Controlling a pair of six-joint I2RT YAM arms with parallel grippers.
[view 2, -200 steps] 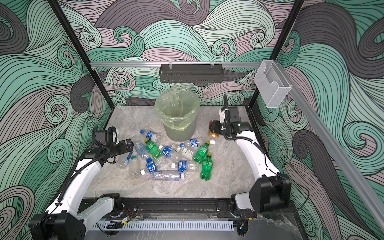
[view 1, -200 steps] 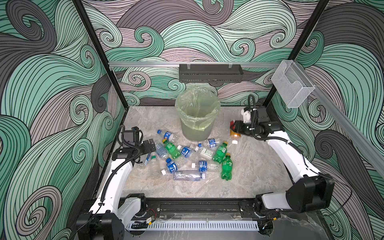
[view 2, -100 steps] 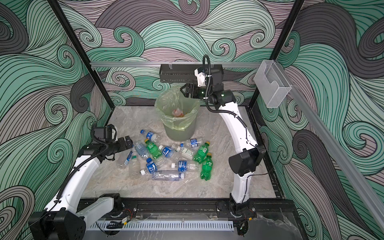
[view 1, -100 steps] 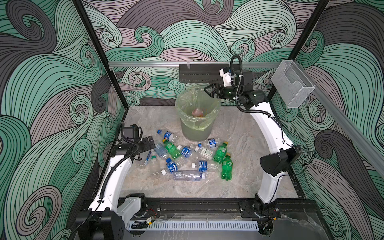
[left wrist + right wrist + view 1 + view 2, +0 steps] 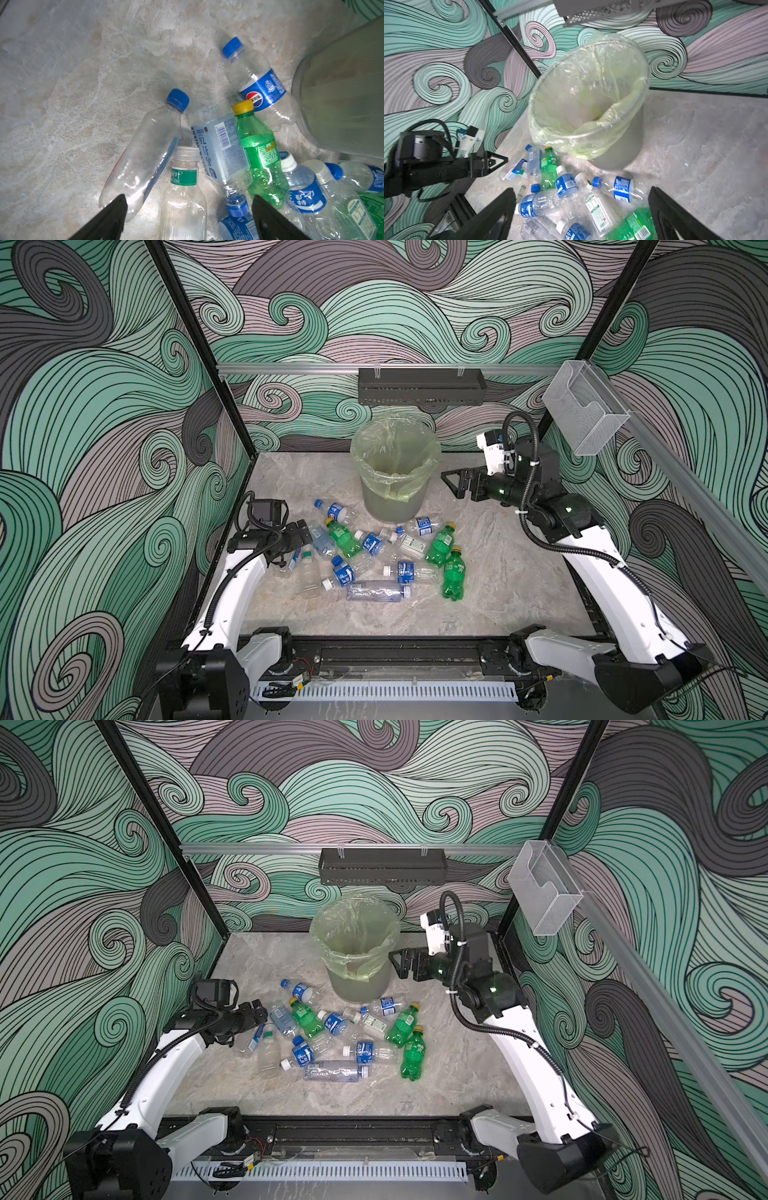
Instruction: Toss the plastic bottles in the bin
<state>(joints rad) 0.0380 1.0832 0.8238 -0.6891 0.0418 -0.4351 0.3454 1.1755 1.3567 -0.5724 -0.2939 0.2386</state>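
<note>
While its jaws stand apart and empty, the left gripper hangs low at the pile's left edge; just ahead, framed between its fingers, a clear green-banded bottle lies on the table, cap pointing away, long axis along the reach. More plastic bottles sprawl beyond toward the bin. Over by the bin's rim the right gripper, likewise spread and empty, sits farther off.

probably a robot lab cell: wave-print walls, framed marble-look tabletop
</note>
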